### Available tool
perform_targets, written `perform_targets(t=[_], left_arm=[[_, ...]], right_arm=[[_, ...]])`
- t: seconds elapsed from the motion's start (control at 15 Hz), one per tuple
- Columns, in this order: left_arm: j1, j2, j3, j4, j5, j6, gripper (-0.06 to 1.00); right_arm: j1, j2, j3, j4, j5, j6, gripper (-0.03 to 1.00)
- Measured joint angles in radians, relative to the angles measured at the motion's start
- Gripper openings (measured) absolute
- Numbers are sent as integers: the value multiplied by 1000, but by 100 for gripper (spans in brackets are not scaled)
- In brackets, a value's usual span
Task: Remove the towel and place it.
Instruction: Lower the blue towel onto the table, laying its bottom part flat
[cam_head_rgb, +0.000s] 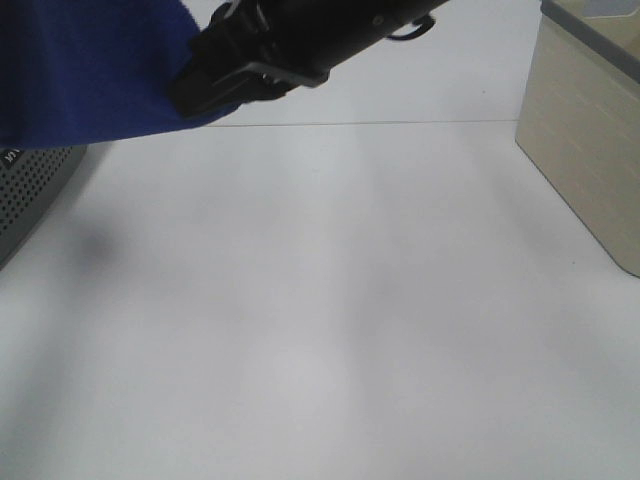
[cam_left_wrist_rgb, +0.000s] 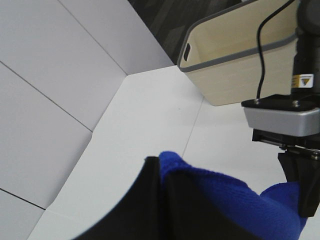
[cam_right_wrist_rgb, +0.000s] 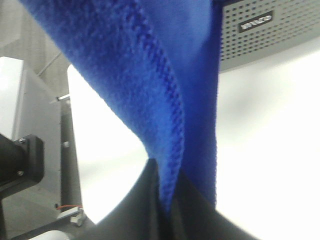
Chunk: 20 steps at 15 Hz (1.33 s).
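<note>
Left fingers (cam_left_wrist_rgb: 125, 220) and right fingers (cam_right_wrist_rgb: 142, 212) pinch the towel (cam_head_rgb: 90, 70) to hold it up off the desk (cam_head_rgb: 320, 330), away from the basket (cam_head_rgb: 590, 150).

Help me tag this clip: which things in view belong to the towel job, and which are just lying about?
Job: towel; left hand, shut on it; right hand, shut on it.
Lying about: beige basket; grey perforated basket.

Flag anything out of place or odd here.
Nothing looks spilled or damaged. The towel hangs bunched above the table, pinched by both the left pincer and the right pincer, rather than lying flat.
</note>
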Motion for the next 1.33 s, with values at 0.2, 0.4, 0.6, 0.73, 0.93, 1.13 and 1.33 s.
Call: perform_targets(t=[0.2,0.4,0.6,0.73,0.93,1.13,1.33], left_arm=[[0,0,0,0,-100,-65,0],[0,3,0,0,-137,-70,0],[0,35,0,-1,-212,-70,0],[0,82,0,-31,-325,-39,0],[0,123,0,-109,-336,115,0],[0,131,0,-151,-345,240,0],[0,160,0,-181,-368,290,0]], right_arm=[[0,-78,-99,-265,-17,244,2],[0,-84,-241,-481,13,416,2],[0,-85,-391,-724,58,557,2],[0,-85,-514,-923,74,634,2],[0,-85,-575,-1040,74,661,2],[0,-84,-577,-1101,84,663,2],[0,-81,-577,-1193,114,663,2]])
